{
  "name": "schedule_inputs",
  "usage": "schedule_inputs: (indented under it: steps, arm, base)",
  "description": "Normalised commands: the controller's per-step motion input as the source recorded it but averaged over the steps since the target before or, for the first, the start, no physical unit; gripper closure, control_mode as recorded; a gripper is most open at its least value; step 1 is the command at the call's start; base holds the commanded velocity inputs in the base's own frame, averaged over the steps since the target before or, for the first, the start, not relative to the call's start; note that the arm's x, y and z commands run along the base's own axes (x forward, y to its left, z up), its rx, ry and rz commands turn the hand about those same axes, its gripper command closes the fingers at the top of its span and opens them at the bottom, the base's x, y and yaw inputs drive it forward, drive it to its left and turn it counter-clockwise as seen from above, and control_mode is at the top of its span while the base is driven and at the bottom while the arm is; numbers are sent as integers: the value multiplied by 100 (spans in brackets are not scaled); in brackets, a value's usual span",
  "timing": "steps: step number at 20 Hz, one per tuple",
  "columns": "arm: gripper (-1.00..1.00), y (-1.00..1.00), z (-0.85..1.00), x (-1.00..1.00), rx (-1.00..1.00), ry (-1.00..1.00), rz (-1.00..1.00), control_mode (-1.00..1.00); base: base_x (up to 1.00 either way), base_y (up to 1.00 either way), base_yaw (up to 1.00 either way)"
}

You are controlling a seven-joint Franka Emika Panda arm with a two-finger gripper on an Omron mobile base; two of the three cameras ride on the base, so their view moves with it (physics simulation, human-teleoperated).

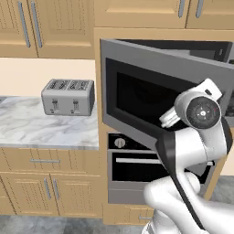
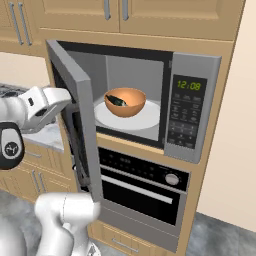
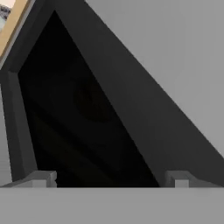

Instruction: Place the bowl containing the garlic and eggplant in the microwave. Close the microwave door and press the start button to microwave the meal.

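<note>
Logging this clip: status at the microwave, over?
End effector open, empty, facing microwave door. Bowl inside microwave on turntable. Door half open; nothing in the way.

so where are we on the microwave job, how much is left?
Done: the bowl sits on the white plate inside the microwave, with the eggplant in it. In hand: the open pincer faces the dark glass of the microwave door, which stands partly open. Left: shutting the door, then pressing start on the keypad.
</note>
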Motion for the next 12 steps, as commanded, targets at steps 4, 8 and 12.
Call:
schedule_inputs:
  steps: [4,8,12]
  arm:
    - [-100,12,-18,100,-6,-4,3,-100]
    - [-100,5,-17,100,-10,0,-1,-100]
    - [-100,-24,-8,100,-2,0,-9,-100]
  base:
    - [0,0,0]
    - [0,0,0]
    - [0,0,0]
